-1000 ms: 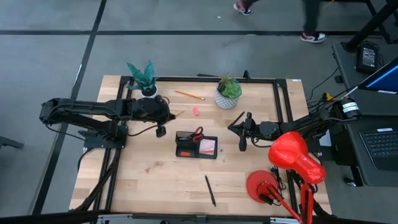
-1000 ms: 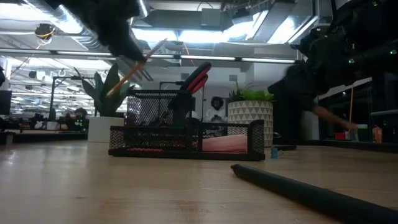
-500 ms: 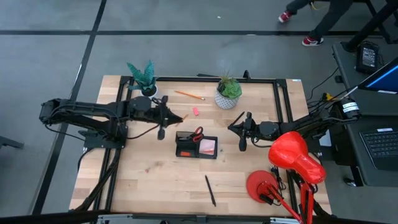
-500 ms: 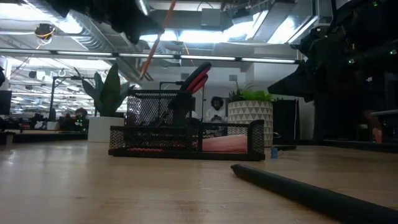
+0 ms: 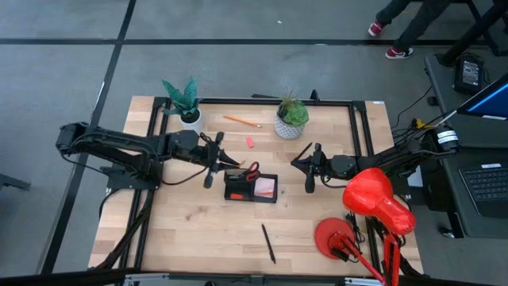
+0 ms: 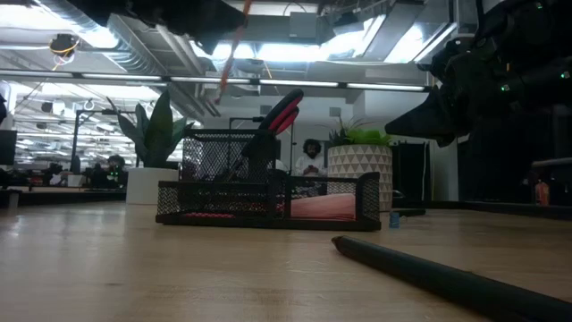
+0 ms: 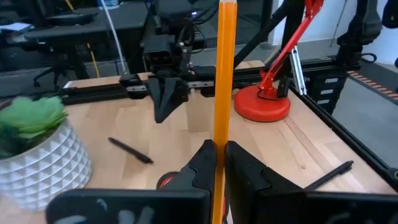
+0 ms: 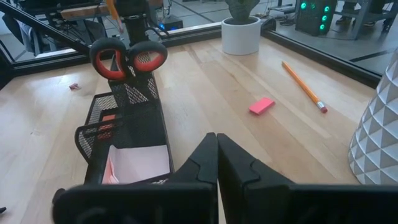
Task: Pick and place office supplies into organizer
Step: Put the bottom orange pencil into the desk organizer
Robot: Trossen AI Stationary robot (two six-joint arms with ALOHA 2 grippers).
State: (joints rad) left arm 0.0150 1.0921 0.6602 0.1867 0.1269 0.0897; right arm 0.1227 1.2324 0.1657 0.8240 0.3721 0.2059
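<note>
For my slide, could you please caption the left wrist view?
Left gripper shut on an upright orange pencil, with the right gripper and red lamp base beyond.

The table (image 5: 182,230) was pale, smooth wood. The organizer (image 8: 127,124) was black wire mesh, holding scissors (image 8: 127,57) with dull black handles lined with red. A plant pot (image 7: 43,165) looked white, faceted and matt.

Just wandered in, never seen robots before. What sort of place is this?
Probably a robotics lab in an open-plan office. Two arms work at a framed wooden table; the left end effector holds a pencil. Beyond are desks, ceiling lights, a laptop and a seated person.
</note>
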